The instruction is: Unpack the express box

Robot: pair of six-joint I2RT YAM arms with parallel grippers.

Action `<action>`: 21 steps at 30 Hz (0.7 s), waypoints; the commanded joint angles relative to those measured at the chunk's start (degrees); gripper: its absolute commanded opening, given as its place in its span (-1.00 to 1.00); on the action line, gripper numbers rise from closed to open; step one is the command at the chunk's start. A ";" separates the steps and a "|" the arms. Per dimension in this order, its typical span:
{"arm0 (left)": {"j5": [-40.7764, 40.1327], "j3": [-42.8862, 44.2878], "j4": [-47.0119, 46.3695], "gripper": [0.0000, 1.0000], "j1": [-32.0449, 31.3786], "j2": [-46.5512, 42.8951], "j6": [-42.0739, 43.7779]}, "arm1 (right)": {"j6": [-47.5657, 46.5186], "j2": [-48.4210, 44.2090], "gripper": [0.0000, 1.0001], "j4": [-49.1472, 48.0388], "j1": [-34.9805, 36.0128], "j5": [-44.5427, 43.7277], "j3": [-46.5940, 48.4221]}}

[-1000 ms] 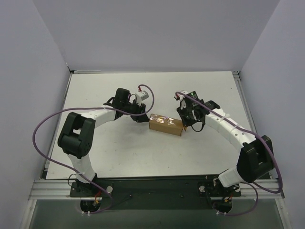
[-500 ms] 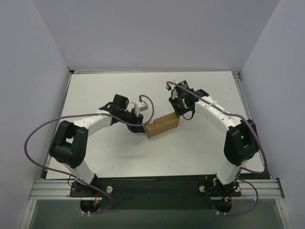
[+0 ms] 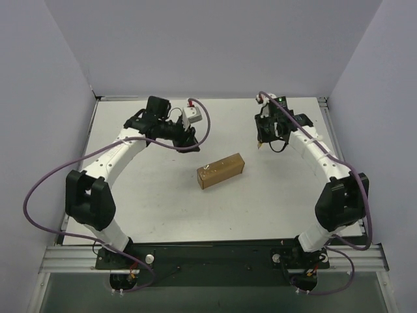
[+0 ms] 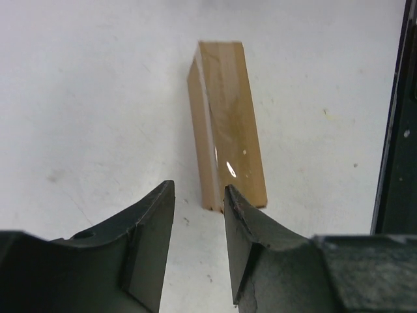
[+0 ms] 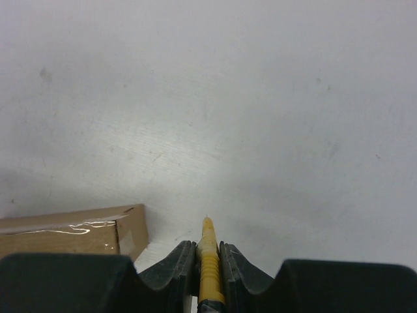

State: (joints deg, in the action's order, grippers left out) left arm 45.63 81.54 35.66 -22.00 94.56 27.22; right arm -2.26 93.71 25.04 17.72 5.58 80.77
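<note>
The express box [image 3: 221, 170], a small brown cardboard box taped shut, lies free on the white table at the middle. It also shows in the left wrist view [image 4: 227, 124] and at the lower left of the right wrist view [image 5: 71, 231]. My left gripper [image 3: 189, 138] is raised behind and left of the box, open and empty [image 4: 199, 195]. My right gripper [image 3: 260, 140] is raised behind and right of the box, shut on the yellow-and-black utility knife [image 5: 208, 257], whose tip points down toward the table.
Grey walls enclose the table on three sides. The table's raised rim [image 3: 208, 98] runs along the back. A black edge [image 4: 394, 130] shows at the right of the left wrist view.
Both grippers have drawn back from the box and lifted toward the back of the table. The box has turned and now lies alone, tilted with its right end farther back.
</note>
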 commanded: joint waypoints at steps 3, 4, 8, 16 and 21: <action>0.95 12.84 -5.69 -0.07 -2.08 10.45 -9.10 | 5.42 -10.29 -1.00 -8.76 -0.75 6.19 -5.33; 1.13 16.51 -4.99 -0.07 -2.34 13.51 -9.73 | 5.95 -12.04 -1.00 -9.56 -0.75 6.37 -6.32; 1.83 23.48 -3.14 -0.03 -4.19 20.82 -10.60 | 6.05 -15.92 -1.00 -11.23 -0.66 7.69 -10.63; 7.45 23.50 -15.08 -0.01 -5.69 25.40 -23.96 | 2.88 -20.76 -1.00 -10.53 -0.22 5.23 -14.32; 6.14 26.74 -10.54 0.03 -8.49 27.86 -20.30 | 2.26 -22.78 -1.00 -11.59 -2.24 5.92 -16.87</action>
State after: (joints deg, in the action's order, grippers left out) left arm 50.48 104.57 25.65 -28.18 121.14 6.04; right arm 0.60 73.91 15.51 17.15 11.49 65.01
